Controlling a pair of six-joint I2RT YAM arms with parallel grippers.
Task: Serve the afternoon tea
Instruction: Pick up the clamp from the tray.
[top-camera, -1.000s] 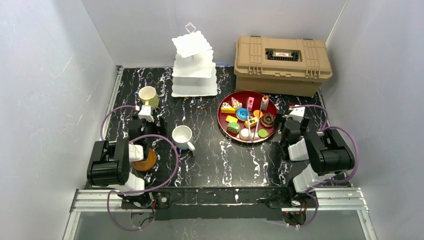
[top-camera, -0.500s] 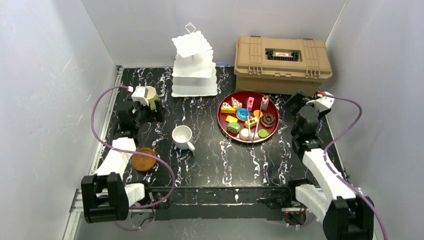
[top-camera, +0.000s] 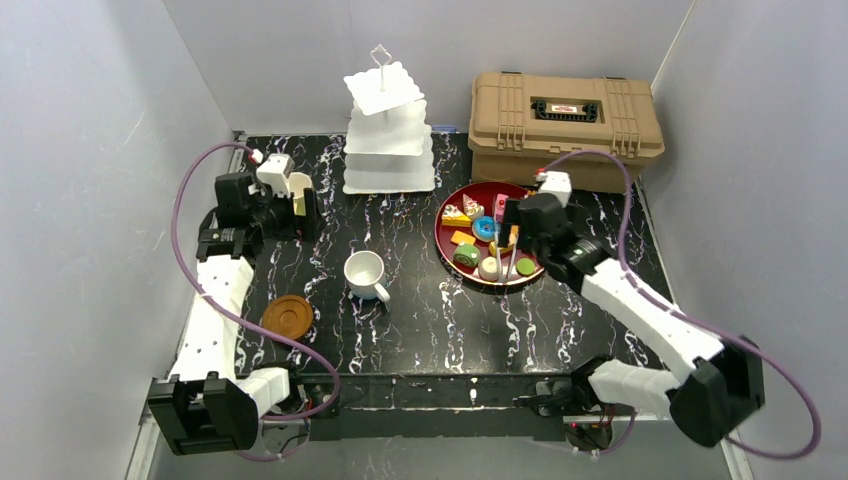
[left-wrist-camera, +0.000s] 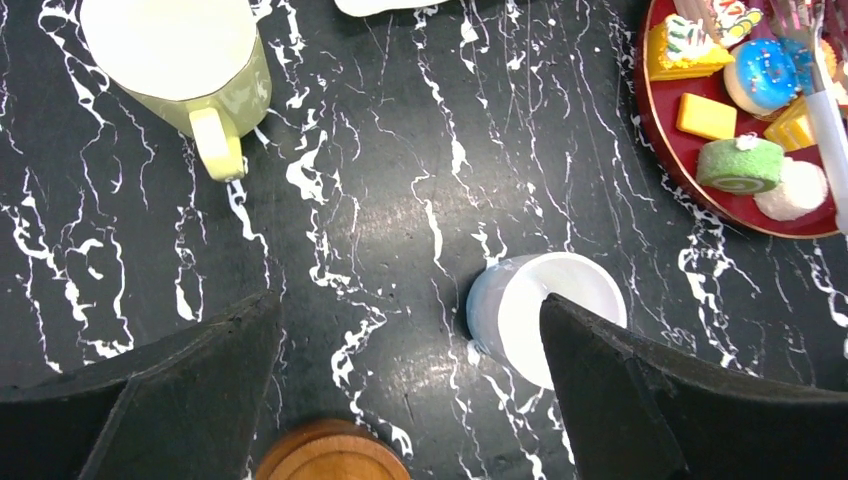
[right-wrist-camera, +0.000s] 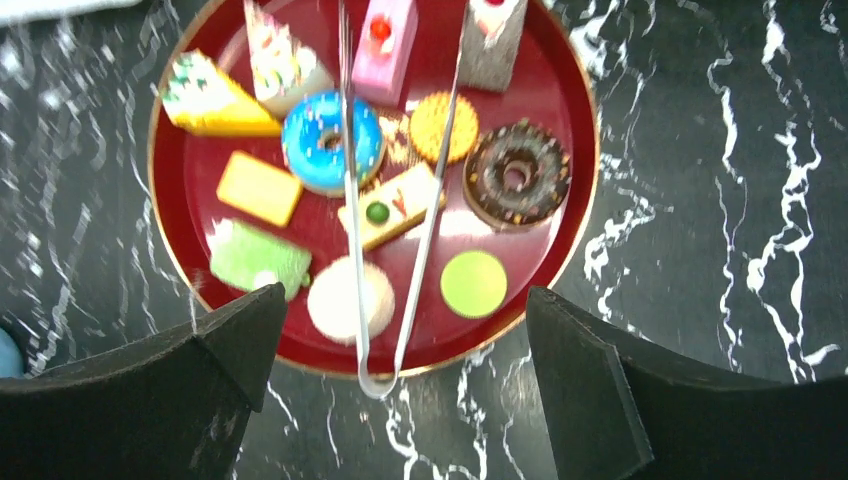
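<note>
Black marble veined with white is being used as the table, closed in by pale walls. A white three-tier scalloped cake stand is being kept at the far edge, left of the middle, and a tan ribbed case is being kept in the far right corner. Just in front of the case, a round red tray is being used to carry the toy pastries, among them doughnuts, cake slices and a green roll. Metal tongs are being rested across them, with the bend toward the tray's near rim. A pale yellow-green mug is being kept near the left edge toward the far corner. A white mug is being kept close to the table's middle, and a round brown coaster toward the near left corner.

The left gripper is being held over bare table between the two mugs, its jaws being kept spread wide with nothing gripped. The right gripper is being held above the near part of the tray, its jaws likewise being kept fully apart and gripping nothing, with the bend of the tongs being seen between them
</note>
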